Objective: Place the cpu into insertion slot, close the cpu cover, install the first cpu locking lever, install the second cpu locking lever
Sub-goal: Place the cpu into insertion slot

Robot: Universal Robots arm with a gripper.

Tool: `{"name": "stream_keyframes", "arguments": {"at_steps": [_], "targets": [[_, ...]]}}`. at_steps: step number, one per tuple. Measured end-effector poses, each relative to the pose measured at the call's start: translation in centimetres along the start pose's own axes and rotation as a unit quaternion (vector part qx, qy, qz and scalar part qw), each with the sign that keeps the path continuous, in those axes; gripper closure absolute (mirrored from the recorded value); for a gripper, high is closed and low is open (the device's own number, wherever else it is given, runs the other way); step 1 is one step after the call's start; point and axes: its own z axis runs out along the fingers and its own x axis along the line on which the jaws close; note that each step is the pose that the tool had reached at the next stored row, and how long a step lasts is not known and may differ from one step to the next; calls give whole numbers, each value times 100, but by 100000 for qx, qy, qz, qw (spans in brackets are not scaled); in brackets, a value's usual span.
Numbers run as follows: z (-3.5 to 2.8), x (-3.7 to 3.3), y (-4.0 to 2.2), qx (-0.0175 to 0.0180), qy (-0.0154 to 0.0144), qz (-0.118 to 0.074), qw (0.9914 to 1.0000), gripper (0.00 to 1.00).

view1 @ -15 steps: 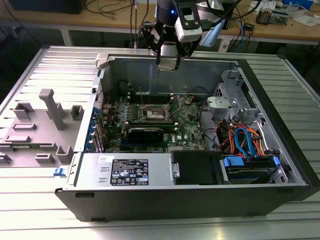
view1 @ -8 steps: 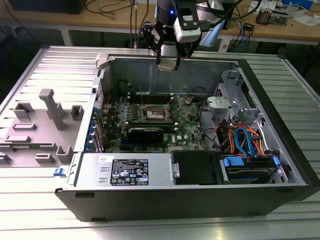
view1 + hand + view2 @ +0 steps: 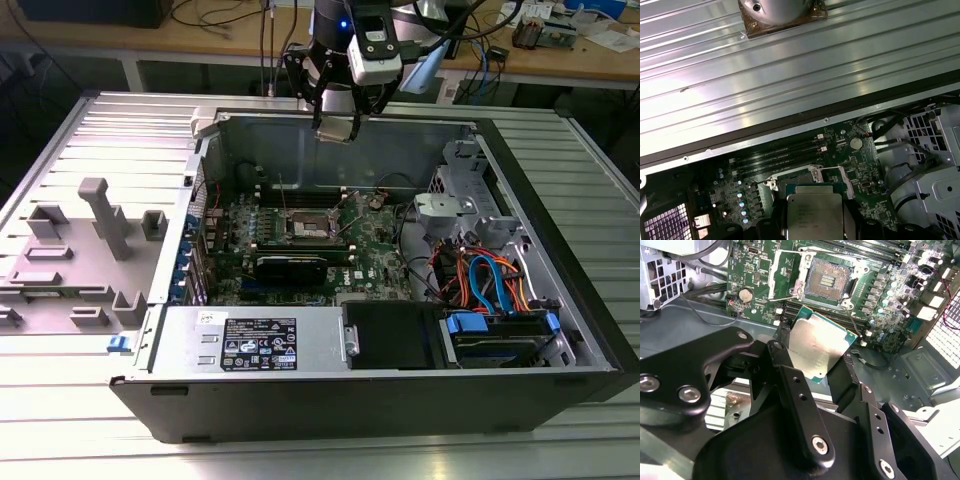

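Dull silver, flat square cpu [image 3: 816,342] is pinched tight in the matte black gripper [image 3: 815,354], hanging up above the insertion slot [image 3: 827,282]. That slot's tan-gold centre and black rim sit bare on the green motherboard [image 3: 752,272].

Exterior view high over the case [image 3: 300,400]; both wrist views down onto motherboard [image 3: 755,270] [image 3: 852,167].

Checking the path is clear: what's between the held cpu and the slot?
Only open air: in the second wrist view the cpu, held by the tool, hangs clear of the slot.
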Motion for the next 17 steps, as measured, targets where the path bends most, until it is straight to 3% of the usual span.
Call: {"name": "stream_keyframes", "arguments": {"at_steps": [5, 10, 15, 16, 17], "targets": [[3, 0, 0, -12, -83, 1049, 99994, 46], [26, 0, -2, -39, -350, 4270, 99908, 46], [86, -2, -7, 47, -707, 8232, 99658, 46], [100, -2, -8, 40, -796, 9387, 99555, 46], [111, -2, -9, 36, -824, 9850, 99510, 46]]}}
